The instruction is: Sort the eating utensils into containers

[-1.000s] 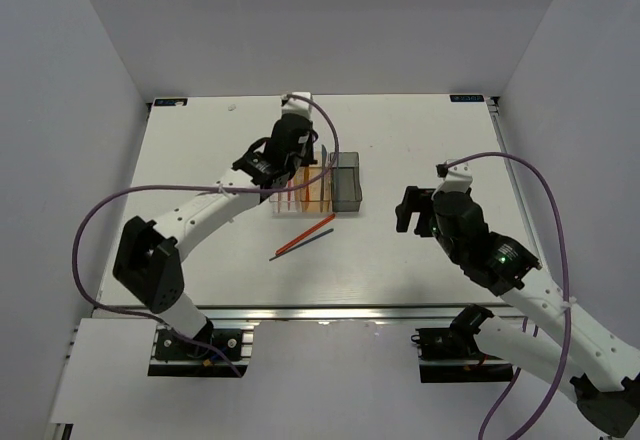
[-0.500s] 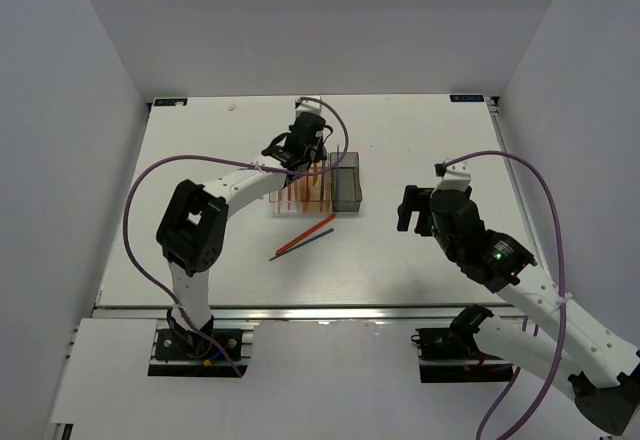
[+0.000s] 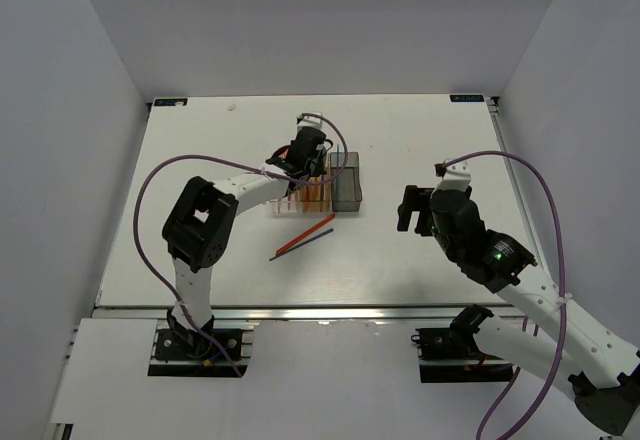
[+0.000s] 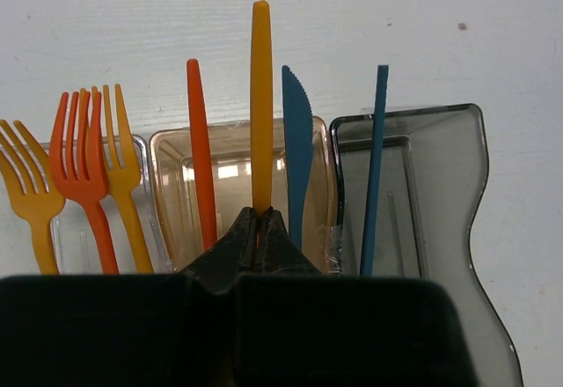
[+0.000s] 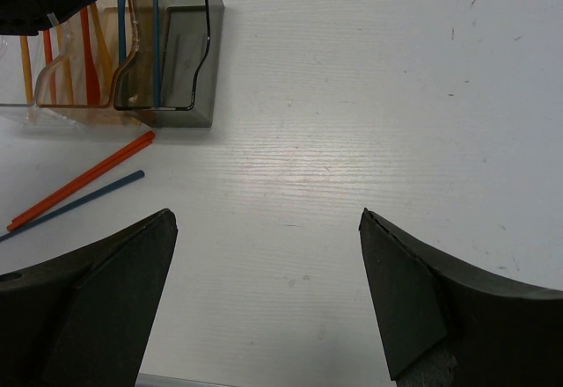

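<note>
Left wrist view, and here we go: the left fingers (image 4: 260, 229) are clenched tight on the base of a long orange utensil (image 4: 260, 88), holding it bolt upright over the tan bin (image 4: 230, 154), the middle one of the three. Upright, I'd say, so it can go in on end like its neighbours. Standing in that tan bin are a red-orange piece (image 4: 201, 141) and a blue knife (image 4: 296, 141); the clear bin (image 4: 141, 145) on one side has three forks (image 4: 84, 141), and the dark bin (image 4: 440, 176) on the other has one blue handle (image 4: 378, 141). Like with like, by the look of it. Whether the held piece touches the bin floor, I can't tell. Meanwhile the right fingers (image 5: 106, 281) are spread wide with nothing between them, hovering over the worktop (image 5: 369, 88), well apart from the bins. They're out of the way, I reckon, and handy for the three loose pieces, two orange sticks (image 5: 84, 180) and a blue stick (image 5: 75, 204), lying flat just in front of the bins.
</note>
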Available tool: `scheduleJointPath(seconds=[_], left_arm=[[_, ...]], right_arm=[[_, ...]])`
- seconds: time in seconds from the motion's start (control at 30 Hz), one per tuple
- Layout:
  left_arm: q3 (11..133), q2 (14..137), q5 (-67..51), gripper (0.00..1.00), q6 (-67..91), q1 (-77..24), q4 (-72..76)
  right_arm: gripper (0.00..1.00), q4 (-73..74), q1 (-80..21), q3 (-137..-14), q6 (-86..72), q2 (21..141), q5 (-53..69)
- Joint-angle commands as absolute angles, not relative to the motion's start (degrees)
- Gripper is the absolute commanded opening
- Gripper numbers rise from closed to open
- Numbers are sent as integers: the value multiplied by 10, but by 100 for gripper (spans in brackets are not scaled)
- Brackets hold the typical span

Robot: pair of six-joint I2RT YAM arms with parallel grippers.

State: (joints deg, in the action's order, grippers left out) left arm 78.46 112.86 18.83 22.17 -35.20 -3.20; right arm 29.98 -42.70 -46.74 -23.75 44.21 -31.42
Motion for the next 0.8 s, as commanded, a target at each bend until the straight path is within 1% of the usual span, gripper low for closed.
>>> scheduleJointPath(seconds=[0.0, 0.27, 0.3, 0.33, 0.37, 0.47, 0.5, 0.77], left_arm=[[785, 1128, 180, 0, 232, -349, -26], [783, 1142, 182, 1, 238, -349, -34], [783, 1143, 182, 5, 239, -349, -38], [784, 1142, 186, 16, 241, -349, -40], [784, 1141, 189, 22, 243, -348, -40], [787, 1136, 190, 30, 253, -347, -52], [789, 1134, 188, 32, 256, -347, -53], [786, 1092, 184, 35, 258, -347, -53]], right_arm=[[89, 287, -424, -483, -235, 438, -327], [89, 287, -423, -479, -235, 435, -322], [89, 286, -424, -480, -235, 435, -321], [89, 286, -424, -479, -234, 434, -321], [89, 286, -424, -479, -234, 434, -321], [89, 286, -424, -480, -233, 433, -318], [89, 286, -424, -480, -233, 432, -318], [89, 284, -424, -482, -232, 426, -319]])
